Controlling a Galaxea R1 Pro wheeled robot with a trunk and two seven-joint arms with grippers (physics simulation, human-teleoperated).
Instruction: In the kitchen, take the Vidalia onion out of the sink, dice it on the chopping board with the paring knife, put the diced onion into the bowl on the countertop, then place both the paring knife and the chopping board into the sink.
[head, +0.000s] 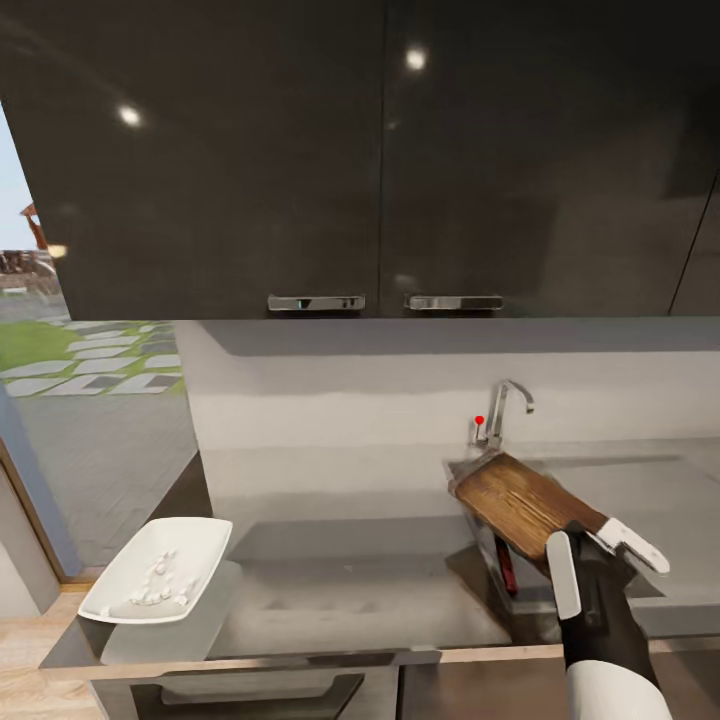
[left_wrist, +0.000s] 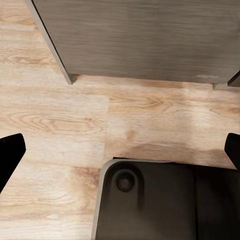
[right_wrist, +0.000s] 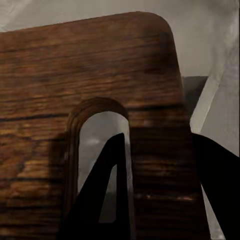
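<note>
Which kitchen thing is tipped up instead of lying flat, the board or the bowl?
The chopping board. The right claw holds it slanted over the sink, while the white bowl sits flat on the countertop.

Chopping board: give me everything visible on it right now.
The chopping board is dark brown wood with visible grain, rectangular with rounded corners, and has an elongated handle slot near one end, seen in the right wrist view. It is tilted over the sink, far end near the tap, near end raised. The right gripper is shut on that end, one finger passing through the slot. Whether its low end touches the sink cannot be told.
</note>
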